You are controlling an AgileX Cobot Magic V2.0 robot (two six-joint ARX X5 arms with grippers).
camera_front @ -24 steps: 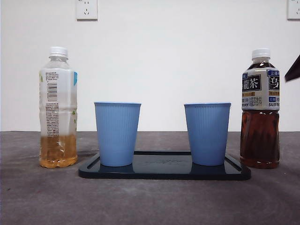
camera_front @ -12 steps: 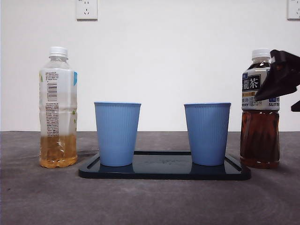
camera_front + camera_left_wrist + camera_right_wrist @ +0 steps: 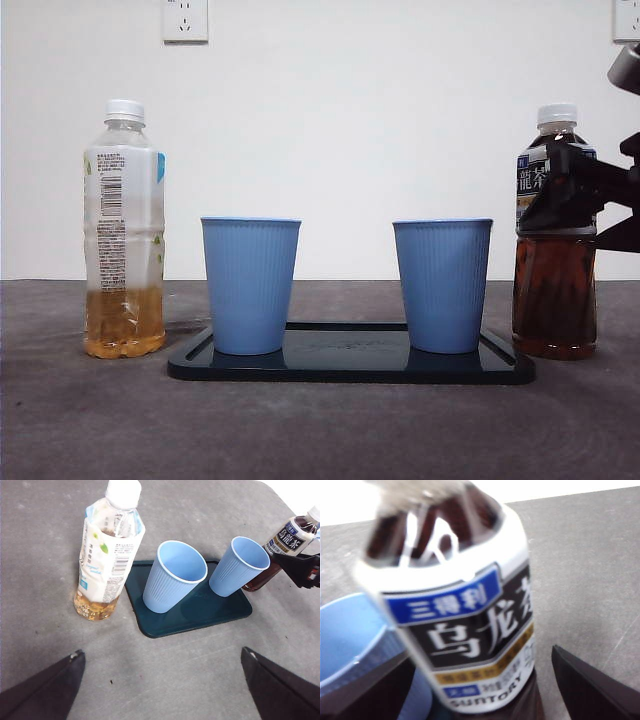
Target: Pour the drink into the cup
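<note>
A dark oolong tea bottle (image 3: 555, 270) with a white cap stands upright at the right end of the tray. My right gripper (image 3: 590, 200) comes in from the right at its label. In the right wrist view the bottle (image 3: 465, 610) fills the gap between the jaws of the right gripper (image 3: 480, 652), which is open. Two empty blue cups (image 3: 250, 285) (image 3: 442, 285) stand on the dark tray (image 3: 350, 372). My left gripper (image 3: 161, 651) is open and empty, high above the table in front of the tray (image 3: 165, 630).
A clear bottle (image 3: 124, 230) with a little pale yellow tea stands upright left of the tray, and it also shows in the left wrist view (image 3: 107, 555). A white wall with sockets stands behind.
My right gripper has come in from the right edge and lowered from the bottle's neck to its label. Bottles and cups have not moved.
</note>
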